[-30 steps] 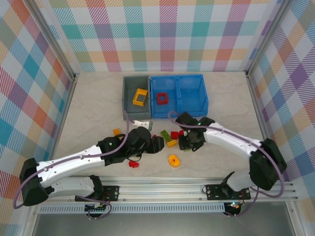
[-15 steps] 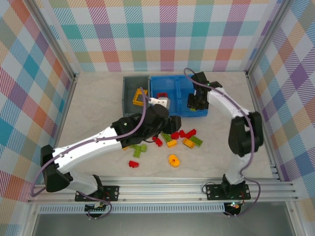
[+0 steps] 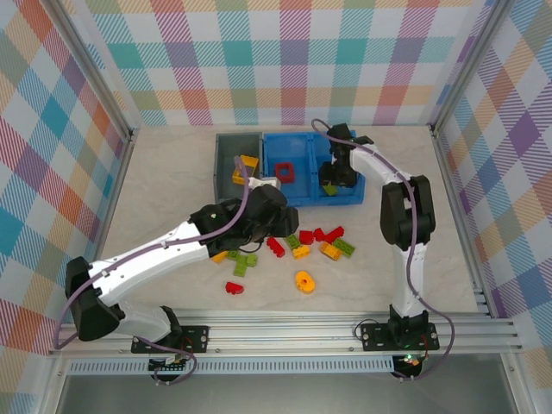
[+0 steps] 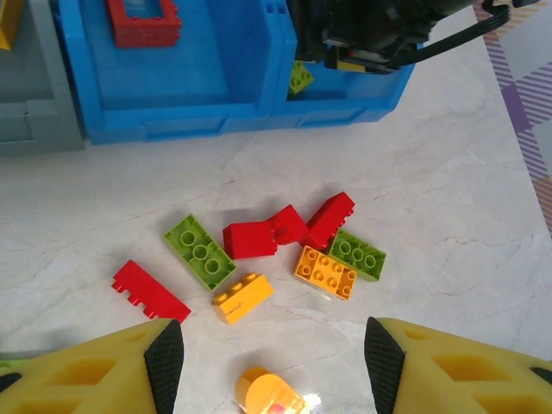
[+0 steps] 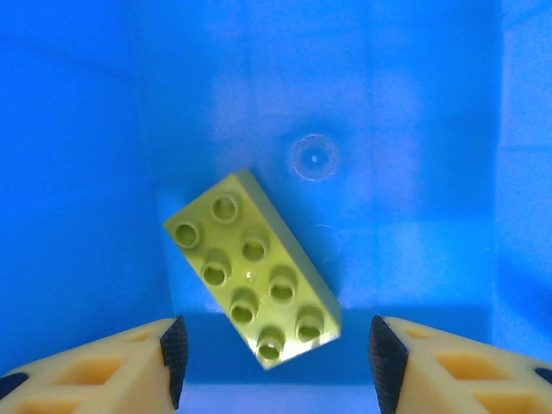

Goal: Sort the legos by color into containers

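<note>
Marble worktop [image 3: 155,172]: ten-odd legos [image 4: 250,240] loose, few binned at twelve o'clock. Right end effector [image 5: 276,354] open above binned green brick [image 5: 250,267]; left end effector [image 4: 272,354] open, empty.

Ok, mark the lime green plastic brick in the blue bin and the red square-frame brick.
Lime green plastic brick [image 5: 250,276]: right wrist view, studded top.
Red square-frame brick [image 4: 145,33]: left wrist view, near rail.

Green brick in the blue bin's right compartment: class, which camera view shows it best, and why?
Right wrist view: the green brick shows whole, studs up, inside the blue bin. The left wrist view catches one corner under the right gripper; the top external view gives a sliver beside that gripper.
</note>
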Motion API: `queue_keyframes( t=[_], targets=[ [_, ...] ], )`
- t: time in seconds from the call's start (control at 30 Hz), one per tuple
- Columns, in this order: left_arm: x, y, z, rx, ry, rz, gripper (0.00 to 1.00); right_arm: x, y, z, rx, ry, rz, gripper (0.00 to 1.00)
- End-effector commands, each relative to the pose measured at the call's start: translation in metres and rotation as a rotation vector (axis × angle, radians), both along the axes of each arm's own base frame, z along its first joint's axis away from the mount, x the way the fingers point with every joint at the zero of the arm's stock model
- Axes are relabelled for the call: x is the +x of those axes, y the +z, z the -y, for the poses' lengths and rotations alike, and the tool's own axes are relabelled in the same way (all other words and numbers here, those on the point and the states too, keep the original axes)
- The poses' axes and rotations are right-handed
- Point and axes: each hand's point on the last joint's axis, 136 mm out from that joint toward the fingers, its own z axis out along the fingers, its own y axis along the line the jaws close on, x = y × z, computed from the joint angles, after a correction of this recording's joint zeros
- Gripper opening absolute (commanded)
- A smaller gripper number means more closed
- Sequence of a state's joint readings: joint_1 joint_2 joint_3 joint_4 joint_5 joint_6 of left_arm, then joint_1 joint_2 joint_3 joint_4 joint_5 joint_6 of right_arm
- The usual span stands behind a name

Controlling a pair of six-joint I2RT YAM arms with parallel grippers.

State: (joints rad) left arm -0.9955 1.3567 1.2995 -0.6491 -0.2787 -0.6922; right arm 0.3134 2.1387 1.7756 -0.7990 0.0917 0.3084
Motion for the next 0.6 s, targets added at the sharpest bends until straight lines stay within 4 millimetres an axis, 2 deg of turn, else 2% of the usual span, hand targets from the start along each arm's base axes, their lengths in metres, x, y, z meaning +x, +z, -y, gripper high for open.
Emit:
queue_keyframes(
  t=[0.0,0.13,0.23,0.3,0.4,0.47,0.57],
  targets=[
    [-0.008,0.012,-0.018,-0.045,0.003,-0.005,0.60,-0.007,0.068,-0.003,0.057,0.019,0.123,0.59],
    [-0.013,0.025,-0.032,-0.116,-0.019,0.002,0.60,-0.033,0.112,-0.006,0.105,0.043,0.215,0.57],
    [-0.007,0.024,-0.068,-0.096,0.067,-0.004,0.62,-0.071,0.139,-0.020,0.169,0.099,0.292,0.57],
    [-0.001,0.004,-0.112,-0.014,0.212,-0.078,0.64,-0.108,0.148,-0.041,0.231,0.177,0.337,0.57],
    [0.006,-0.042,-0.165,0.072,0.380,-0.240,0.67,-0.172,0.153,-0.086,0.327,0.364,0.394,0.60],
    [0.013,-0.071,-0.183,0.068,0.442,-0.316,0.70,-0.212,0.150,-0.113,0.391,0.471,0.410,0.63],
    [0.028,-0.103,-0.197,0.080,0.470,-0.366,0.74,-0.261,0.141,-0.141,0.465,0.588,0.416,0.67]
  ],
)
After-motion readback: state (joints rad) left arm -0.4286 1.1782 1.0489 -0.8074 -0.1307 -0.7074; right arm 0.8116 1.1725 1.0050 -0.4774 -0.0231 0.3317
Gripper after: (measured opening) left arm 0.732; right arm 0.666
